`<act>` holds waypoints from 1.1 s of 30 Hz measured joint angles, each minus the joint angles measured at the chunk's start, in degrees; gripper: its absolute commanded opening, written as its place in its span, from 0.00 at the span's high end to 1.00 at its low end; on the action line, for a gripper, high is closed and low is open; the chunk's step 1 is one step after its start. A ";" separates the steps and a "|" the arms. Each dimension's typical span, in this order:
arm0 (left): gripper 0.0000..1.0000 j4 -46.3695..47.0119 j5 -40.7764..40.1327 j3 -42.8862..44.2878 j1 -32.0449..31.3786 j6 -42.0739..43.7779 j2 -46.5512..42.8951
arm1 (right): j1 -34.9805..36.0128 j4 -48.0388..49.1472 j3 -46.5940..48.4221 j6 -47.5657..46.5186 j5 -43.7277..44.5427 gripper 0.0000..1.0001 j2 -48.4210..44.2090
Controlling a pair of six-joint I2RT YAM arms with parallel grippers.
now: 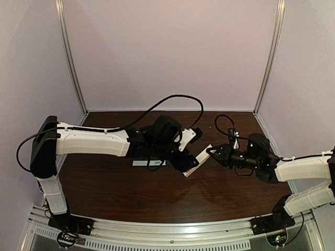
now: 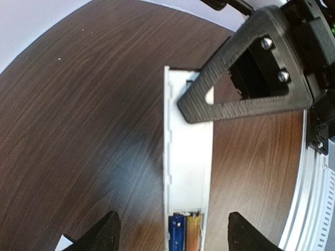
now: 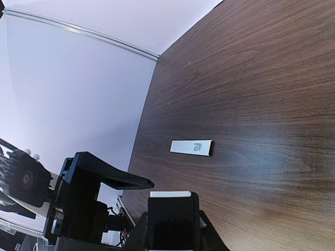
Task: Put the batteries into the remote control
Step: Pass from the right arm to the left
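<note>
The white remote control is held above the table, its back facing the left wrist camera. The blue battery and the orange battery lie side by side in its open compartment. My left gripper is open, its fingers wide apart on either side of the remote without touching it. My right gripper is shut on the remote's far end, one black finger lying across it. In the right wrist view the remote sits between the right jaws. In the top view the remote bridges both grippers.
The thin flat white cover strip lies on the dark wood table under the left arm, and it also shows in the top view. Purple walls and metal posts enclose the table. A metal rail runs along the near edge.
</note>
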 measured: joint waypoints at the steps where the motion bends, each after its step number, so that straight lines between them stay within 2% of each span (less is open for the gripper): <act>1: 0.32 -0.02 -0.28 0.76 -0.04 -0.22 0.46 | 0.20 0.02 0.00 0.15 0.26 0.99 0.00; 9: 0.40 -0.17 -0.59 7.15 -0.04 -0.81 5.53 | 1.20 0.07 -0.02 0.76 1.11 0.98 0.00; 13: 0.50 -0.33 0.09 7.32 -0.04 -0.85 6.78 | 1.57 0.11 -0.02 0.81 1.75 0.98 0.00; 20: 0.74 -0.92 1.88 8.83 -0.26 -0.87 8.55 | 2.45 0.35 -0.02 0.76 3.02 0.95 0.20; 22: 0.81 -1.27 1.68 8.92 -0.37 -0.37 8.61 | 2.49 0.70 -0.02 1.16 3.17 0.83 0.70; 25: 0.87 -1.97 1.68 8.96 -0.37 -0.42 8.70 | 2.73 0.81 0.00 1.44 3.30 0.53 1.22; 26: 0.88 -2.27 1.77 8.96 -0.37 -0.44 8.70 | 2.75 0.66 -0.02 1.14 3.34 0.46 1.22; 30: 0.90 -5.27 1.29 8.94 -0.35 -0.46 8.70 | 2.58 -1.88 0.17 -0.39 3.91 0.25 0.00; 33: 0.90 -7.30 0.57 7.98 -0.35 -0.42 8.63 | 1.42 -5.01 0.35 -1.55 4.24 0.18 -2.23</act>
